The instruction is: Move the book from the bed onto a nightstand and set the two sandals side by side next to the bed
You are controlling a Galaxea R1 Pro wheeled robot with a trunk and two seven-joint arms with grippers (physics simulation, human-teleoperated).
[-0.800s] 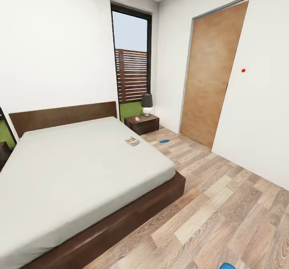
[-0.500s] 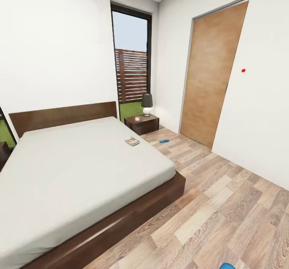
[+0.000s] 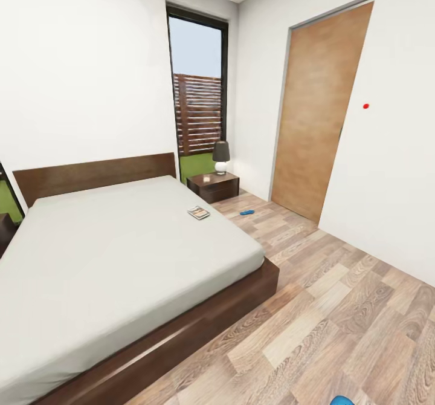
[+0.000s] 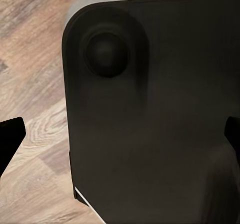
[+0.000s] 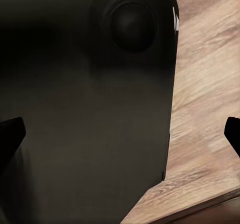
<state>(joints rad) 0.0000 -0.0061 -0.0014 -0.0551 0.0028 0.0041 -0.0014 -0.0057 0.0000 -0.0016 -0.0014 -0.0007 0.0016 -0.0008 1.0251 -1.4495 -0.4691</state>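
head view: book on bed, sandal on floor near nightstand. wrist views: dark robot body, both jaws spread.

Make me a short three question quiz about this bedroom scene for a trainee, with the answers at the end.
1. True or false: the book lies on the floor.
2. What stands on the nightstand by the window?
3. Multiple choice: where are the two sandals? A) side by side next to the bed; B) far apart, one sandal on the floor near the nightstand, the other sandal at the head view's bottom edge; C) both on the mattress.

Key:
1. False; it lies on the mattress near the bed's edge on the nightstand's side.
2. A lamp with a dark shade and white base.
3. B.
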